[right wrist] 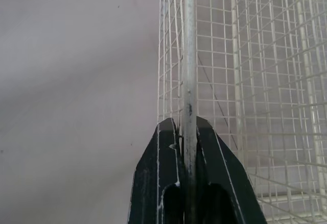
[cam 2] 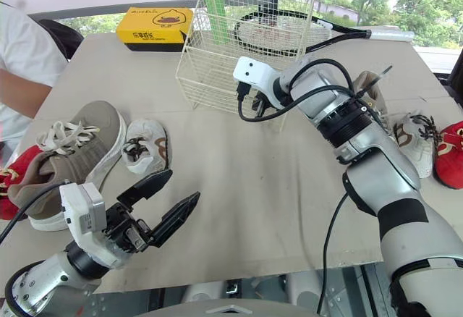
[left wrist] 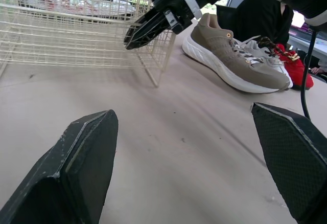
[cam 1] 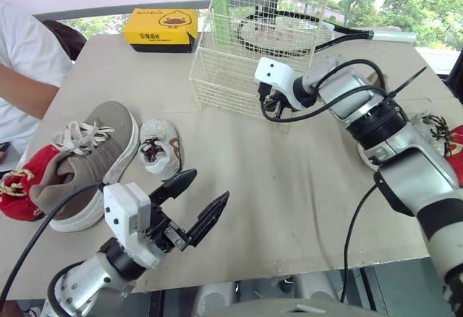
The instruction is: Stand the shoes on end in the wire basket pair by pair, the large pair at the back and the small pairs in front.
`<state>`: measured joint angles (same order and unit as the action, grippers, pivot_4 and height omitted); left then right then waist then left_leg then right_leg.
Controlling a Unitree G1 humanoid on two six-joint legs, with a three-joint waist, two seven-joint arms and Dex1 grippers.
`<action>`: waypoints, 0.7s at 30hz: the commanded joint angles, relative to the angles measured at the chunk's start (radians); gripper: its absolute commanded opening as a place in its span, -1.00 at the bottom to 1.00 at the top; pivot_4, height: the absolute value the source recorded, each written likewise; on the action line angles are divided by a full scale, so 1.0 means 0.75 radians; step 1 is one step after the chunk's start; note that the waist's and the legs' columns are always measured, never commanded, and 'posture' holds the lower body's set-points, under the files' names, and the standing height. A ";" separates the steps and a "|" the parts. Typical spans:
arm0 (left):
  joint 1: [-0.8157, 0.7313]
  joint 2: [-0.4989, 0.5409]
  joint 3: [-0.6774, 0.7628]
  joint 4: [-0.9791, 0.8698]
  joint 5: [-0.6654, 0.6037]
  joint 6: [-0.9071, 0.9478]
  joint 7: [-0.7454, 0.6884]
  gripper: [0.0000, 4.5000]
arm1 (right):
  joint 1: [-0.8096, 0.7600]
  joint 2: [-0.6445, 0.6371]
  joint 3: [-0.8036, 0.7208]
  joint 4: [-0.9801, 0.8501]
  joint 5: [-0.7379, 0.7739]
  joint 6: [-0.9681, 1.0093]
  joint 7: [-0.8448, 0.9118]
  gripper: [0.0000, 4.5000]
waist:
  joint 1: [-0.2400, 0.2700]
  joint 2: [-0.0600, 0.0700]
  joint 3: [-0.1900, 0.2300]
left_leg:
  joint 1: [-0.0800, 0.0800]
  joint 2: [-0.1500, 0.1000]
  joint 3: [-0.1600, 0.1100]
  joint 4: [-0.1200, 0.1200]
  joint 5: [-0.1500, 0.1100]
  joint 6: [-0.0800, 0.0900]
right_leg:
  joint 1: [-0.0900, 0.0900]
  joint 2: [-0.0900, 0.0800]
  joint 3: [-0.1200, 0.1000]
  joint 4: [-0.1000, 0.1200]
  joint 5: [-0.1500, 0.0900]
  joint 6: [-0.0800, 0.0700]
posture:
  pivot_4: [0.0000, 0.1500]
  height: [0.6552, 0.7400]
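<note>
1. Cream wire basket (cam 1: 224, 78) stands toward the back of the beige surface (cam 1: 289, 187). No shoe is inside it, so by the look of things every pair is yet to be placed.
2. Your right gripper (right wrist: 185, 124) has its fingers clenched on the basket's front rim wire near the corner nearest that arm.
3. Your left gripper (cam 1: 210, 184) hovers over the near edge of the surface, fingers spread wide, holding nothing.
4. On your left lie three shoes: one large taupe sneaker (cam 1: 87, 154), one small white shoe (cam 1: 160, 147) just beside it, and one red shoe (cam 1: 18, 187) against the sneaker's far side.
5. On your right lie three more: a second taupe sneaker (left wrist: 235, 55), a second small white shoe (cam 2: 412, 140), and a second red shoe (cam 2: 450, 154).
6. Count: six shoes making three pairs, each pair split across the surface; one basket; one yellow box (cam 1: 160, 29); one racket (cam 1: 391, 36) behind the basket.
</note>
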<state>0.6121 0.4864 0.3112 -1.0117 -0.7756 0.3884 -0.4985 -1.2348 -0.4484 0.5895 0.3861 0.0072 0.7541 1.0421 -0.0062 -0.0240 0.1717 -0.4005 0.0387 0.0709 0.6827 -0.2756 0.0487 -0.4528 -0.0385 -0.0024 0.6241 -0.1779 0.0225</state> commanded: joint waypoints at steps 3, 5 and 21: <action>0.080 -0.013 -0.030 -0.024 0.057 -0.083 -0.051 1.00 | 0.157 -0.232 -0.073 -0.386 0.090 0.025 0.247 -0.97 | -0.003 0.001 0.000 | -0.001 0.000 -0.001 0.000 -0.002 0.003 | 0.000 -0.001 0.000 -0.003 -0.001 0.002 | 1.00 1.00; 0.105 -0.022 -0.051 -0.005 0.094 -0.109 -0.072 1.00 | 0.210 -0.298 -0.071 -0.482 0.094 0.035 0.284 -0.97 | -0.008 0.001 0.001 | 0.000 0.000 0.000 -0.001 -0.002 0.003 | 0.000 -0.001 0.001 -0.003 -0.002 0.003 | 1.00 1.00; 0.158 -0.011 0.024 0.159 0.154 -0.228 -0.195 1.00 | 0.502 -0.430 -0.169 -0.882 0.124 0.096 0.224 -0.97 | -0.007 0.000 0.000 | 0.002 0.001 -0.001 0.000 -0.003 0.003 | 0.000 -0.001 0.001 -0.002 -0.005 0.007 | 1.00 1.00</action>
<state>0.7294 0.4723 0.3033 -0.8784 -0.6441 0.2406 -0.6344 -0.8751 -0.7681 0.4709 -0.2463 0.0878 0.8240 1.2092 -0.0113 -0.0239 0.1719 -0.3993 0.0391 0.0703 0.6825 -0.2777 0.0508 -0.4531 -0.0393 -0.0019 0.6227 -0.1814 0.0279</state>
